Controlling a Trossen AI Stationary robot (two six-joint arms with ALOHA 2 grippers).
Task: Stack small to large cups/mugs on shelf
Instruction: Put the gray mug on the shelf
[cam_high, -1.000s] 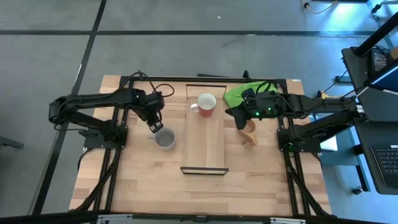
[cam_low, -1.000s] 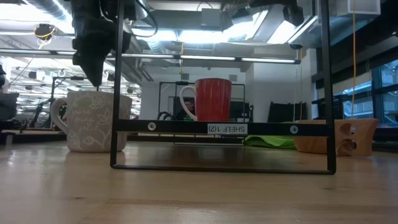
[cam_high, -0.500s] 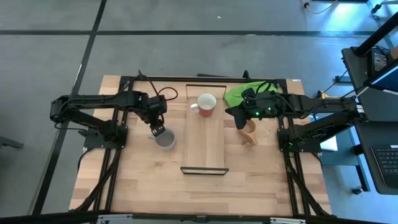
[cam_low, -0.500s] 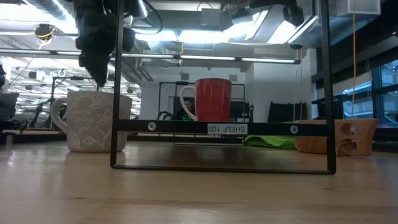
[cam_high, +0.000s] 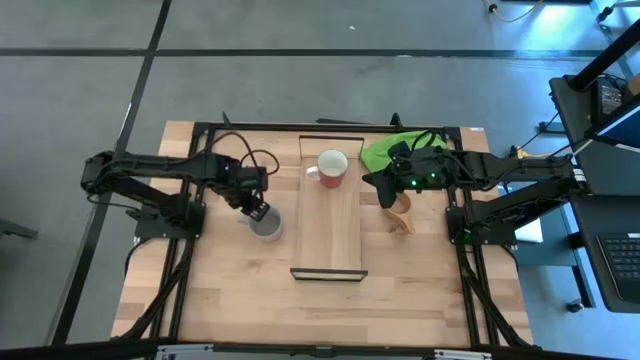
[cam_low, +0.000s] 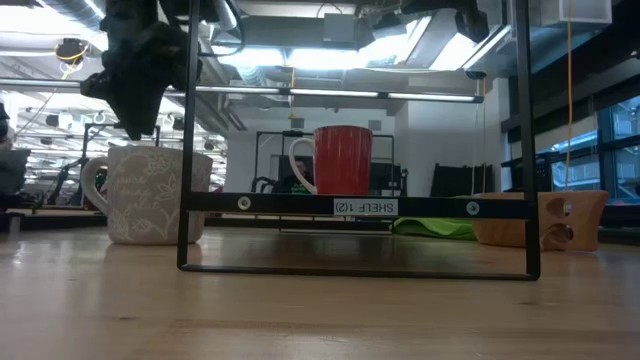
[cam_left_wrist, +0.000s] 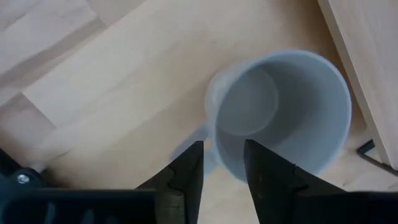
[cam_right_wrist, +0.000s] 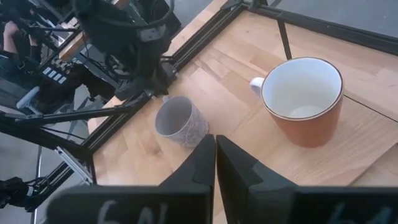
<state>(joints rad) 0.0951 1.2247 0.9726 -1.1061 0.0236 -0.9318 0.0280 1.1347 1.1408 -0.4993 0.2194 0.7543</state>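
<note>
Hovering over the grey mug (cam_high: 265, 224), the left gripper (cam_high: 257, 211) sits just above the rim on the mug's handle side, and that placement is where trouble could start. In the left wrist view its jaws stand a little apart with nothing between them, and the rim wall lies just ahead of the fingertips (cam_left_wrist: 189, 163). If the arm comes down slightly off, one finger could land on top of the rim instead of straddling it, and the mug would be pushed or tipped across the desk (cam_high: 230, 290). It stands close beside the shelf (cam_high: 328, 235), so a shove that way could knock it against the black end frame or the board's long edge. A thin bite on the wall alone also looks risky (a glazed mug held off-centre will probably swing or slip once lifted).

The red mug (cam_high: 332, 168) already stands upright at the far end of the shelf, so the grey one has to go beside it without bumping it; a swinging mug could clip it on the way in. The small wooden cup (cam_high: 399, 214) is still on the desk on the shelf's other side, with the green cloth (cam_high: 385, 152) behind it. The right gripper (cam_high: 388, 195) waits above that cup with its jaws nearly closed and empty, and both arms reaching toward the shelf at once could crowd each other.
</note>
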